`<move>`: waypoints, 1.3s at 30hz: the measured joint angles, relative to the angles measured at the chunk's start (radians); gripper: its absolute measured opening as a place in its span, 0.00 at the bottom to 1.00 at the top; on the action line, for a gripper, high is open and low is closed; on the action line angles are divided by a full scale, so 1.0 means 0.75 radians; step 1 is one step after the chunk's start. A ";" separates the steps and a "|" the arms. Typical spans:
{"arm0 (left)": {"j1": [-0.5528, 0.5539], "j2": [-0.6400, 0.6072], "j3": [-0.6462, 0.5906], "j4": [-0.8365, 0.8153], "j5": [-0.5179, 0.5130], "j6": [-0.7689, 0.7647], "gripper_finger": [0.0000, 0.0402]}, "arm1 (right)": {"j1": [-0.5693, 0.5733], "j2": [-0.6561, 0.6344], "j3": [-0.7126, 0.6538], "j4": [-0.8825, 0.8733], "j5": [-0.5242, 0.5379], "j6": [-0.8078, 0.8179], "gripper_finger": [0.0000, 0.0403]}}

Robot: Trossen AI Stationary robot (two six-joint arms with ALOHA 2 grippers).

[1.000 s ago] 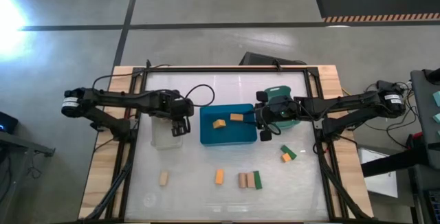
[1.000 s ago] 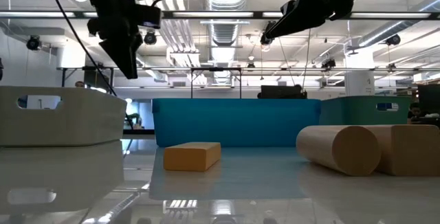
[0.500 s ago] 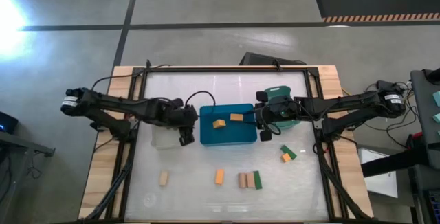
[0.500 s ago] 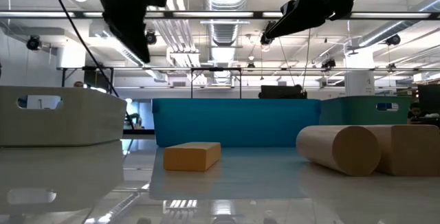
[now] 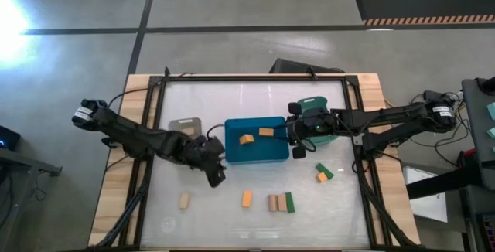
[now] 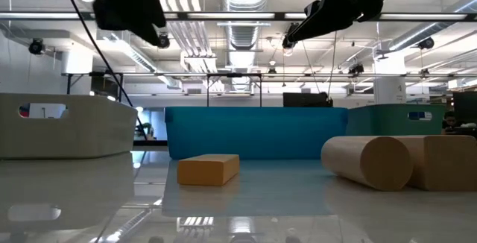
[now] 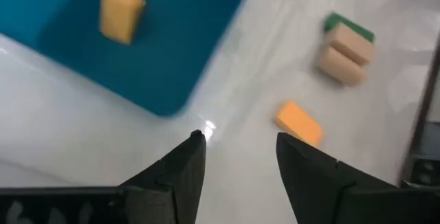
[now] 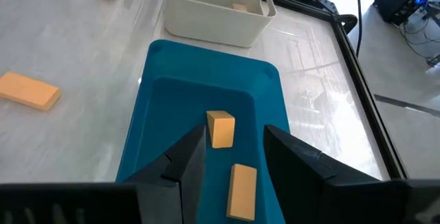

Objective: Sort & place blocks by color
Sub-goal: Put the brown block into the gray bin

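The step in hand looks like a reach for the next loose block: the left tool (image 5: 216,173) hangs over the bare counter (image 5: 255,105), just off the near corner of the blue bin (image 5: 234,156), its two fingers spread fairly wide with nothing between them. Ahead of it and slightly to one side lies an orange block (image 7: 300,124) flat on the counter; farther on sit two tan blocks (image 7: 345,53) side by side with a dark green block (image 7: 348,26) touching them.

The next move likely calls for advancing over the orange block, lining the fingers across its narrow sides and lowering onto it.

The right tool (image 8: 234,157) hovers over the blue bin, also spread and empty; below it two orange blocks (image 8: 221,128) already rest inside. A tan block lies in the pale bin (image 8: 216,7) beyond.
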 joint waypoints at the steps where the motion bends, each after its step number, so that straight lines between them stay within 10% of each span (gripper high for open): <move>1: -0.020 0.009 0.000 0.000 0.011 -0.039 0.40 | 0.000 0.000 0.000 0.001 0.000 0.000 0.35; 21: -0.321 0.352 -0.008 -0.041 0.802 -1.018 0.37 | 0.001 0.000 0.000 0.000 0.000 0.001 0.35; 39: -0.334 0.400 -0.060 -0.343 0.682 -1.119 0.44 | 0.000 0.000 0.000 0.001 -0.001 -0.009 0.35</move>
